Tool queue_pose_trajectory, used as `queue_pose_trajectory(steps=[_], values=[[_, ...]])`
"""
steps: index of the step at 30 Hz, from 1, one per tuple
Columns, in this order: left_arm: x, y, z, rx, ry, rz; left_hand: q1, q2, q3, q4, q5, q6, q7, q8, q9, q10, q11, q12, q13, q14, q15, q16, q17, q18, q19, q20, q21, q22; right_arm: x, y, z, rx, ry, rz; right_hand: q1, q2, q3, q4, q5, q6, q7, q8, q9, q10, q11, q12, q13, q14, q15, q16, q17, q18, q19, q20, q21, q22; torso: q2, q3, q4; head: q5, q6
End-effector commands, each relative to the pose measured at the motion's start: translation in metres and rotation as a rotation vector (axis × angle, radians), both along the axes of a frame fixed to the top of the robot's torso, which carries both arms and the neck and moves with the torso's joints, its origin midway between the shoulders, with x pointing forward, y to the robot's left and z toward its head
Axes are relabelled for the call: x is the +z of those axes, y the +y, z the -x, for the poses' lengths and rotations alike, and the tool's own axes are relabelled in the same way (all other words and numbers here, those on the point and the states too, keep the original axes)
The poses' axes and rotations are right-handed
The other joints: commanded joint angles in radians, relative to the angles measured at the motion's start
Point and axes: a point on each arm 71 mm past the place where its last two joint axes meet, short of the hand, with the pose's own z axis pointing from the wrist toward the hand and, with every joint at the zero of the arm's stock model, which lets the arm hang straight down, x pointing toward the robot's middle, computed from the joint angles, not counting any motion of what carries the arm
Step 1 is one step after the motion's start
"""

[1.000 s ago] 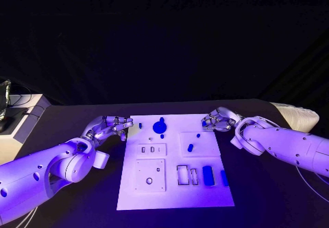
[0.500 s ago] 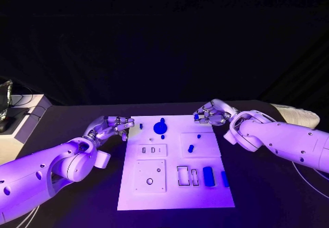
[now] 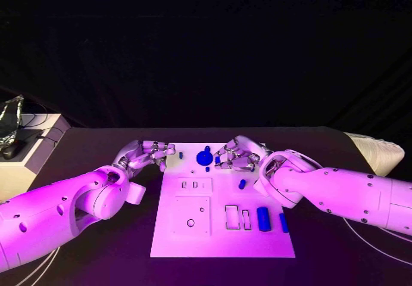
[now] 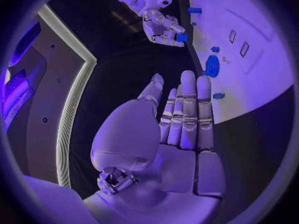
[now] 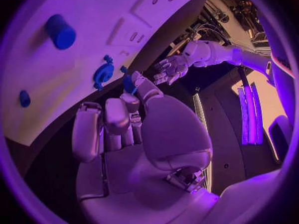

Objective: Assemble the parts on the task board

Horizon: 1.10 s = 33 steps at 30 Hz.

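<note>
The white task board (image 3: 223,238) lies mid-table. My right hand (image 3: 236,154) hovers over the board's far edge, just right of a round blue part (image 3: 204,158). It pinches a small blue part (image 5: 129,83) between thumb and fingertip; the same part (image 4: 181,37) shows in the left wrist view. My left hand (image 3: 147,155) is off the board's far left corner, fingers straight and holding nothing (image 4: 181,119). A small blue peg (image 3: 180,155) stands between that hand and the round part.
On the board lie a short blue piece (image 3: 242,184), a thick blue block (image 3: 264,219) and a thin blue bar (image 3: 283,221), beside two rectangular slots (image 3: 230,217). A pale cabinet (image 3: 21,161) stands at the table's left.
My right hand has moved left from the board's far right corner to beside the round blue part, carrying the small blue part. The left hand has stayed put.
</note>
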Motion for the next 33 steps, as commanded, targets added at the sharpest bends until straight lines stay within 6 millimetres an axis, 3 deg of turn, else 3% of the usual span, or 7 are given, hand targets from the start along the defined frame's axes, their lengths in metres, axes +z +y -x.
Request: queue_pose_trajectory(steps=[1,9,20,27,33], values=[[0.0,-0.004,0.0,-0.02,0.004,0.013,0.002,0.004,0.001,-0.003,-0.001,-0.002,0.0,-0.002,0.001,-0.006,-0.001,-0.001,0.0,0.003,-0.006,0.0,0.002,0.012,0.006,-0.002,-0.002,0.001,-0.003,0.006,0.004,-0.055,-0.048,0.075,-0.002,-0.009,-0.003,-0.006,0.001,0.022,0.012,0.004,0.001,0.005,-0.003,-0.004,0.0,0.001,-0.009,-0.005,-0.002,-0.006,0.082,-0.005,-0.004,0.198,-0.004,-0.0029,-0.0014,0.005,-0.005],[0.0,-0.005,0.0,-0.024,0.006,0.015,0.001,0.004,0.001,-0.002,-0.001,-0.003,0.0,-0.002,0.001,-0.007,-0.001,-0.001,0.0,0.003,-0.005,0.001,0.002,0.012,0.006,-0.003,-0.001,0.002,-0.018,0.031,0.018,-0.047,-0.023,0.118,-0.011,-0.014,-0.006,-0.004,0.003,0.023,0.012,0.003,0.001,0.007,-0.003,-0.003,0.001,0.001,-0.009,-0.009,-0.007,-0.005,0.082,-0.005,-0.008,0.197,-0.002,-0.0021,0.0012,0.011,-0.012],[0.0,-0.006,0.0,-0.027,0.007,0.016,0.0,0.003,0.0,-0.001,-0.001,-0.003,0.0,-0.002,0.001,-0.007,-0.001,-0.001,0.0,0.003,-0.005,0.002,0.003,0.012,0.006,-0.003,-0.001,0.002,-0.031,0.044,0.026,-0.04,-0.016,0.138,-0.015,-0.018,-0.006,-0.003,0.007,0.022,0.012,0.003,0.001,0.008,-0.003,-0.002,0.002,0.002,-0.009,-0.008,-0.008,-0.005,0.083,-0.006,-0.008,0.197,-0.002,-0.0015,0.0002,0.015,-0.019],[-0.001,-0.006,0.0,-0.029,0.009,0.016,0.0,0.003,0.0,-0.001,-0.001,-0.003,0.0,-0.002,0.001,-0.007,-0.001,-0.001,0.0,0.003,-0.005,0.002,0.003,0.012,0.006,-0.003,-0.001,0.002,-0.036,0.048,0.027,-0.033,-0.015,0.144,-0.016,-0.019,-0.006,-0.002,0.009,0.024,0.011,0.003,0.001,0.01,-0.003,0.0,0.003,0.003,-0.01,-0.007,-0.007,-0.006,0.083,-0.006,-0.005,0.198,-0.001,-0.0024,0.0042,0.019,-0.027],[-0.001,-0.005,0.0,-0.027,0.009,0.015,0.0,0.003,0.0,-0.001,-0.001,-0.003,0.0,-0.002,0.001,-0.007,-0.001,-0.001,0.0,0.003,-0.005,0.002,0.003,0.012,0.006,-0.003,-0.001,0.002,-0.039,0.048,0.027,-0.028,-0.022,0.159,-0.019,-0.022,-0.007,-0.001,0.013,0.022,0.012,0.002,0.001,0.011,-0.003,0.002,0.004,0.003,-0.009,-0.004,-0.006,-0.006,0.084,-0.006,-0.005,0.198,-0.002,-0.0024,0.002,0.025,-0.03]])
